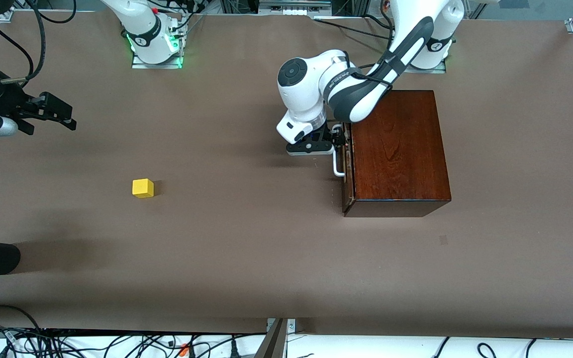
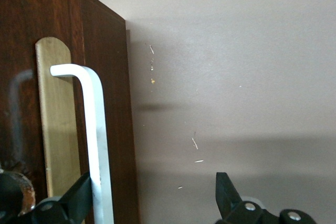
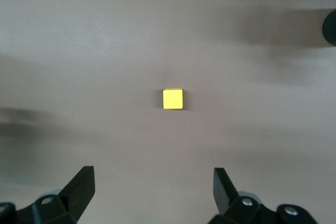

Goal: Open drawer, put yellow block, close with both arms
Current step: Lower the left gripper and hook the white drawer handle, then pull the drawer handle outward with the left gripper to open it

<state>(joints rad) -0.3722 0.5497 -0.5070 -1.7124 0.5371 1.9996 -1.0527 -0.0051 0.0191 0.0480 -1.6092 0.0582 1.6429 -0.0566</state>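
Your left gripper (image 1: 337, 140) sits released at the drawer's (image 1: 348, 169) white handle (image 1: 337, 164), one finger touching the bar; the drawer is shut in the wooden box (image 1: 398, 149). Your right gripper (image 1: 62, 115) hangs released above the surface (image 1: 246, 248). The yellow block (image 1: 143, 188) lies toward the right arm's end, well apart from the box.

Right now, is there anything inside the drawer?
Cannot tell: the drawer sits shut in the wooden box, so its inside is covered. The yellow block lies out on the table. The left tool is open at the handle.
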